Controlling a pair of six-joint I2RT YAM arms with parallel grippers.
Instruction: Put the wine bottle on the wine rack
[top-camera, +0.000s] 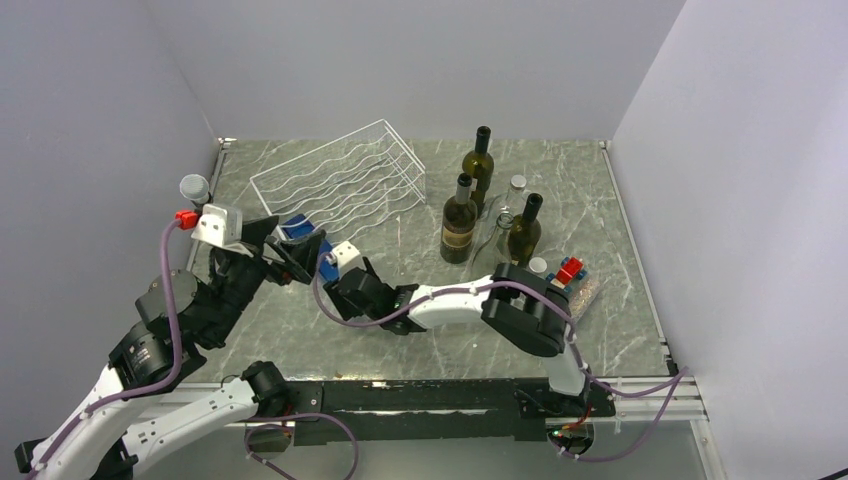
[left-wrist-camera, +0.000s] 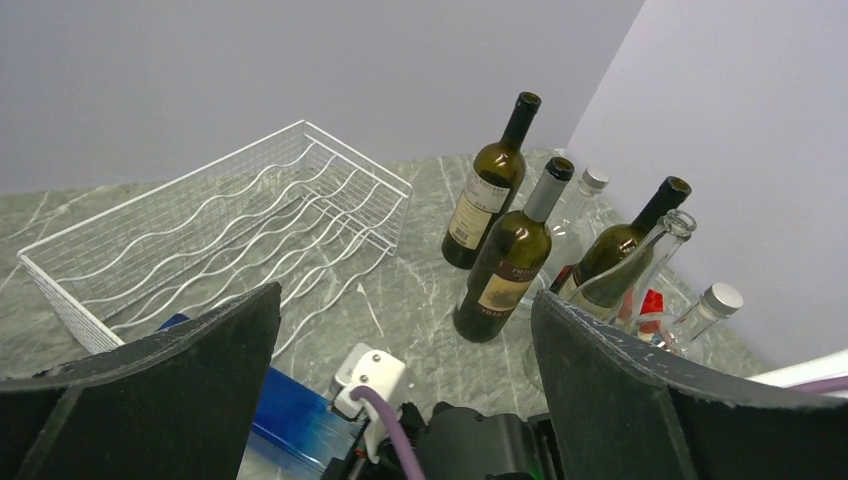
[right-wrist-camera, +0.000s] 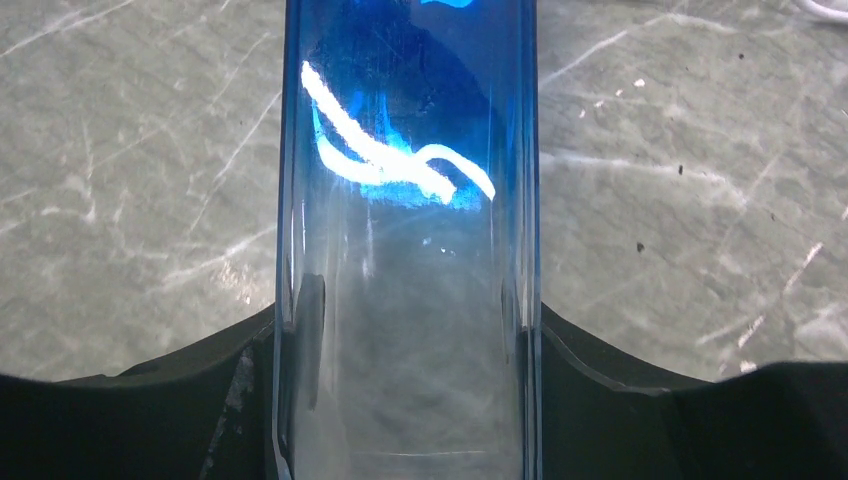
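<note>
Blue wine bottle (right-wrist-camera: 410, 200) clamped between right gripper (right-wrist-camera: 408, 335) fingers, low by marble table (top-camera: 620, 250), just before wine rack (top-camera: 340, 180) near corner. Left gripper (left-wrist-camera: 405, 295) spread wide, empty. Best approach: keep bottle low, align with slot, slide in through rack front. White streaks on blue glass are light reflections; dark bottles (left-wrist-camera: 505, 265) carry labels, text illegible.

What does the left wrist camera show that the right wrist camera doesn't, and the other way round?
Only the left wrist view: the white wine rack, upright dark bottles, and the left gripper, open and empty. Only the right wrist view: how the right gripper clamps the sides of the blue bottle. Both: the blue bottle and the marble table.
</note>
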